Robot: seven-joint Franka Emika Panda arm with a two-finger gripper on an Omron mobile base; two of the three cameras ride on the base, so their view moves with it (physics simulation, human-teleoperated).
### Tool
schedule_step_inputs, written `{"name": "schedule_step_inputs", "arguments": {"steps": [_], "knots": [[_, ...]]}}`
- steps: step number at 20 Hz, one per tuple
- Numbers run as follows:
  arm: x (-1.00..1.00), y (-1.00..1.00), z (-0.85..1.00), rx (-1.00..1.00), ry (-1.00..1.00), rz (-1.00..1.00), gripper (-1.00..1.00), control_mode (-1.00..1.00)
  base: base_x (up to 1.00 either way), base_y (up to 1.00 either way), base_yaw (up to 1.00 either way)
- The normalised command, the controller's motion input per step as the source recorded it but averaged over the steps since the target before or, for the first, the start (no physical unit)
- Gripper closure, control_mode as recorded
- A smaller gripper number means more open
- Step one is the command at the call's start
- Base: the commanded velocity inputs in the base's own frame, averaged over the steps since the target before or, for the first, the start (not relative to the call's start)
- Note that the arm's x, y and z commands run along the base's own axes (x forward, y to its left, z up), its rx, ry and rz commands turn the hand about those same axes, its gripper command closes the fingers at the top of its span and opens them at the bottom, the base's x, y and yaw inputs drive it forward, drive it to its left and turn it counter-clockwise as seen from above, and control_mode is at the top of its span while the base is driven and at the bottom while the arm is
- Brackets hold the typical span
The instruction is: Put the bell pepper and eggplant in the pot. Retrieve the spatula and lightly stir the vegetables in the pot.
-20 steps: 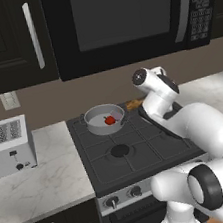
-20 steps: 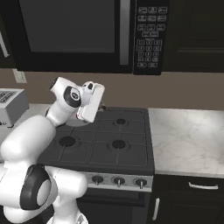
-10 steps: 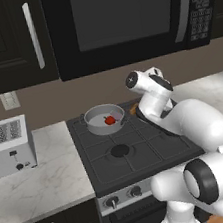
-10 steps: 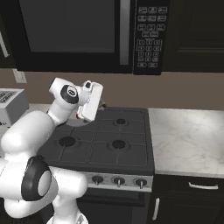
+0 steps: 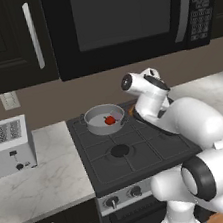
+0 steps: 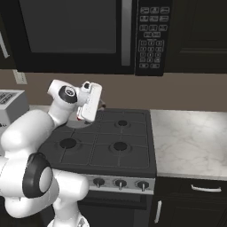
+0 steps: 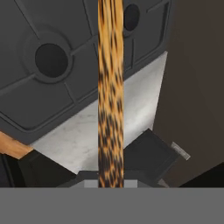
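Note:
The shallow silver pot (image 5: 95, 117) sits on the stove's back left burner, with the small red bell pepper (image 5: 109, 120) inside it. The eggplant is in the pot too. In the hand view my gripper (image 7: 107, 174) is shut on the spatula (image 7: 109, 87), whose orange-brown handle runs from between the dark fingertips (image 7: 148, 156) up to the top edge. In the left base view a bit of the spatula (image 5: 132, 111) shows just right of the pot, below my wrist. The blade is hidden.
The black stove (image 5: 140, 152) has four burners and front knobs. A toaster (image 5: 7, 146) stands on the marble counter (image 5: 47, 173) to its left. More counter (image 6: 190, 137) lies to the right. A microwave (image 5: 119, 16) hangs above the stove.
My wrist has swung a little to the left, toward the pot, with the spatula still held. The pot and pepper have not moved.

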Motion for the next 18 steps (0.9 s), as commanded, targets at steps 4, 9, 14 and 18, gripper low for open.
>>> {"name": "schedule_step_inputs", "arguments": {"steps": [4,9,14,18], "knots": [[0.03,0.06,0.0,-0.06,0.0,0.0,1.0,-1.0,0.0,0.0,0.0],[0.14,0.11,0.05,-0.12,0.0,0.0,1.0,-1.0,0.0,0.0,0.0],[0.16,0.04,0.25,-0.1,0.0,0.0,1.0,-1.0,0.0,0.0,0.0],[0.0,0.0,0.07,0.0,-0.02,0.0,1.0,-1.0,0.0,0.0,0.0]]}}
